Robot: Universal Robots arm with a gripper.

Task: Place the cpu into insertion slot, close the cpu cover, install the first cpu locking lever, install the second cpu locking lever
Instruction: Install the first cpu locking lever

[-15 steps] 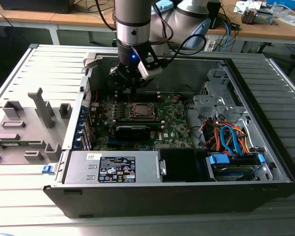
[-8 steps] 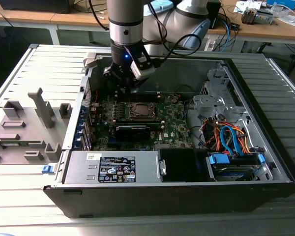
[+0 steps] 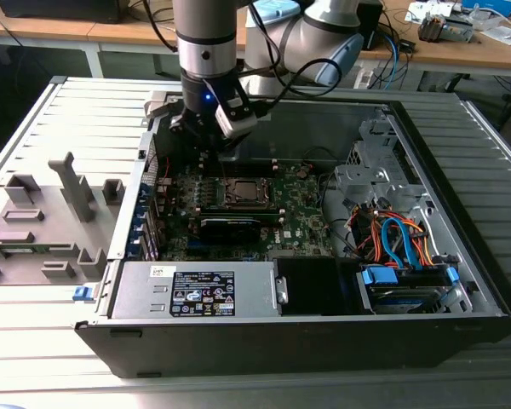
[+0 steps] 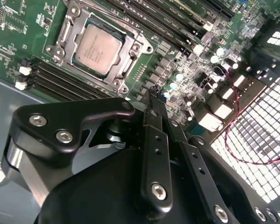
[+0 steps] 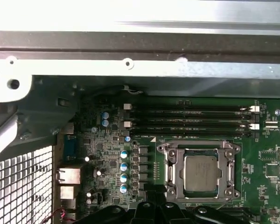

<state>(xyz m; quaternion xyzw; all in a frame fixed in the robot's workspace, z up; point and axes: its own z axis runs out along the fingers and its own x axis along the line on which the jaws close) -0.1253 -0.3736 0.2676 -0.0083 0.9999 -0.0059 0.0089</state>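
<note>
1. Here, the gripper hangs inside an open computer case. Its two black fingers are drawn together with nothing between them, poised over small components just beside the socket.
2. Below it lies the green motherboard, with a column of blue-topped capacitors and long black memory slots near the socket.
3. In the exterior view, a labelled power supply fills the case's near side. Orange and blue cables coil above a drive at the exterior view's right.
4. The case rests on a grey slatted table, with grey part holders at the exterior view's left. Wooden desks stand behind.
5. The cpu, a flat square with a matt silvery-grey top, sits in the insertion slot, apart from the gripper.
6. The cpu cover, a thin metal frame, lies flat around the chip, which shows through its cut-out centre in both wrist views.
7. Whether the locking levers are latched cannot be told.
</note>
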